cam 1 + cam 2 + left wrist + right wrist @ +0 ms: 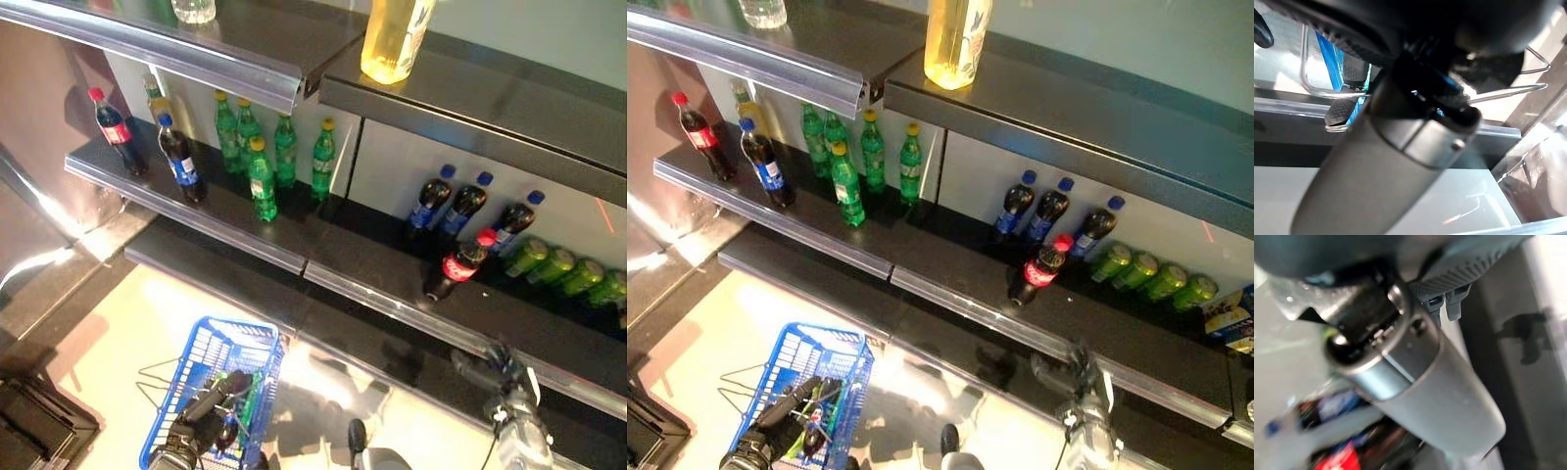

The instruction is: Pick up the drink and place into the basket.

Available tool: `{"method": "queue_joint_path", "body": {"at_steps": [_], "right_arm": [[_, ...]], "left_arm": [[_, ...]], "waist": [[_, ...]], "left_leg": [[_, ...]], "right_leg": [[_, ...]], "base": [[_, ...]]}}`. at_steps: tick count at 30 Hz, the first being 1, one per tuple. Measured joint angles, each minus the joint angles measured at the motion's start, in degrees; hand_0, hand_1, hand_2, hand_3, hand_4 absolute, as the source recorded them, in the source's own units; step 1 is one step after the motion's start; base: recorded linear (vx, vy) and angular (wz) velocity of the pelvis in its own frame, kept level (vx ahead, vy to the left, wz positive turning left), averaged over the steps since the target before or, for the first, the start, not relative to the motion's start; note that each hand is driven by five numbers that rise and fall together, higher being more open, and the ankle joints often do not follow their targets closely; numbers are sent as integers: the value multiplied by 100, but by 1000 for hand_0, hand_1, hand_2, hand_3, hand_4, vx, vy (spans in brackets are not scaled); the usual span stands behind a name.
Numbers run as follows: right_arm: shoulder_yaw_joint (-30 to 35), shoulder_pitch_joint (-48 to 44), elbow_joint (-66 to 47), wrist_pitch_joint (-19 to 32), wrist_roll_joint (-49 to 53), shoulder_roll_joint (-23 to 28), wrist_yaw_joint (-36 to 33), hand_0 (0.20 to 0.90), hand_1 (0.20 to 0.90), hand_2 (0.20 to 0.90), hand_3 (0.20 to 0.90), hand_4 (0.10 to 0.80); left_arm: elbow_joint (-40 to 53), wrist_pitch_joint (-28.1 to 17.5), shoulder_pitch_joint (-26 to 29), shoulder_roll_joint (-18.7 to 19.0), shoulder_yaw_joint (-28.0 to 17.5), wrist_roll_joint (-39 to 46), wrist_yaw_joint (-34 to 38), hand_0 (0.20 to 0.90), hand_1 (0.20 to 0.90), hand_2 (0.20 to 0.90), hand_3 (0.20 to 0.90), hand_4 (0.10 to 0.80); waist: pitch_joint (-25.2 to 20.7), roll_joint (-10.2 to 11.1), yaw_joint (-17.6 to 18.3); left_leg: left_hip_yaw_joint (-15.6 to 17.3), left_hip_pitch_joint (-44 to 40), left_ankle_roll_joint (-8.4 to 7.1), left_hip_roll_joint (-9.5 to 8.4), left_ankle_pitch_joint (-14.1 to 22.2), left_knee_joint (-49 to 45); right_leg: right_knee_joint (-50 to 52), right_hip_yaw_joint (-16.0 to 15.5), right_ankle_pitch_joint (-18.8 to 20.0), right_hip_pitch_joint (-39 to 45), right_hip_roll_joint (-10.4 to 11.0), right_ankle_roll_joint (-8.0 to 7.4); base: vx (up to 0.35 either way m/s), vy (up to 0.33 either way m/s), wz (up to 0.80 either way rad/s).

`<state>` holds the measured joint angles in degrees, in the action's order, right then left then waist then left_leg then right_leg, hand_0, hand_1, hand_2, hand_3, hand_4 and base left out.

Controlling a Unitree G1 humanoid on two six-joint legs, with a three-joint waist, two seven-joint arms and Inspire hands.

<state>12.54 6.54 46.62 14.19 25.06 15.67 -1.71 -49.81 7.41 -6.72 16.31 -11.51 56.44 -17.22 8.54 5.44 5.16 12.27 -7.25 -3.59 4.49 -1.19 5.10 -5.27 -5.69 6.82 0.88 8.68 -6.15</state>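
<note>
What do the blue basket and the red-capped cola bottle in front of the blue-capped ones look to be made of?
The basket looks like moulded blue plastic with an open grid wall, plus thin bare metal wire handles. The cola bottle looks like clear glossy plastic: dark liquid shows through, with a red cap and label.

A bright blue plastic basket (220,377) sits at seven o'clock on a pale cream floor (147,323). Green bottles with yellow caps (263,181) stand at eleven o'clock on black shelves (245,220). At three o'clock, a dark cola bottle with red cap and label (460,264); beside it, dark blue-capped bottles (456,206) and green cans (563,266).
</note>
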Motion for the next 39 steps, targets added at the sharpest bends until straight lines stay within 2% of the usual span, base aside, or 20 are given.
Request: {"method": "queue_joint_path", "body": {"at_steps": [6, 19, 21, 25, 33, 36, 39], "right_arm": [[0, 97, 1185, 167, 12, -2, 334, 900, 900, 900, 900, 800], [-35, 52, 2461, 209, 33, -13, 907, 900, 900, 900, 900, 800], [-37, 76, 2524, 93, 33, -12, 929, 900, 900, 900, 900, 800], [-141, 86, 2670, -264, 23, -14, 1055, 900, 900, 900, 900, 800], [-184, 68, 2725, -384, 9, -14, 1164, 900, 900, 900, 900, 800], [-233, 70, 2725, -384, 9, -14, 1164, 900, 900, 900, 900, 800], [-325, 66, 2724, -384, 7, -14, 1171, 900, 900, 900, 900, 800]], "left_arm": [[-976, -101, 66, 0, -23, -111, 41, 300, 300, 300, 200, 100], [-2392, -408, 76, 49, -28, -674, 16, 300, 300, 300, 200, 100], [-2447, -430, 71, 50, 51, -766, -4, 300, 300, 300, 200, 100], [-2505, -429, 72, 50, 383, -1092, -134, 300, 300, 300, 200, 100], [-2560, -434, 74, 61, 518, -1369, -153, 300, 300, 300, 200, 100], [-2567, -438, 75, 63, 520, -1369, -158, 300, 300, 300, 200, 100], [-2578, -440, 88, 64, 521, -1369, -162, 300, 300, 300, 200, 100]], "waist": [[-262, -115, -10], [-786, -137, -94], [-789, -143, -123], [-792, -150, -191], [-808, -165, -192], [-811, -170, -191], [-812, -170, -196]], "left_leg": [[8, -10, 5, 6, 36, 18], [145, -68, 24, 0, 138, 25], [140, -71, 24, -6, 138, 23], [132, -105, 1, -28, 124, -13], [140, -163, 27, -22, 184, 25], [129, -166, 22, -17, 184, 20], [123, -173, -5, -21, 168, -15]], "right_leg": [[1, 8, -5, 5, -30, -16], [0, -13, -67, 16, 34, -46], [3, -14, -46, 11, 24, -21], [35, -9, 9, 20, 7, -65], [-1, -21, -95, 90, 56, -78], [6, -20, -59, 89, 31, -35], [34, -20, -31, 88, 6, -70]], "base": [[0, 0, 0], [-6, 4, -5], [0, 0, 0], [0, 0, 0], [0, 0, 0], [0, 0, 0], [0, 0, 0]]}}
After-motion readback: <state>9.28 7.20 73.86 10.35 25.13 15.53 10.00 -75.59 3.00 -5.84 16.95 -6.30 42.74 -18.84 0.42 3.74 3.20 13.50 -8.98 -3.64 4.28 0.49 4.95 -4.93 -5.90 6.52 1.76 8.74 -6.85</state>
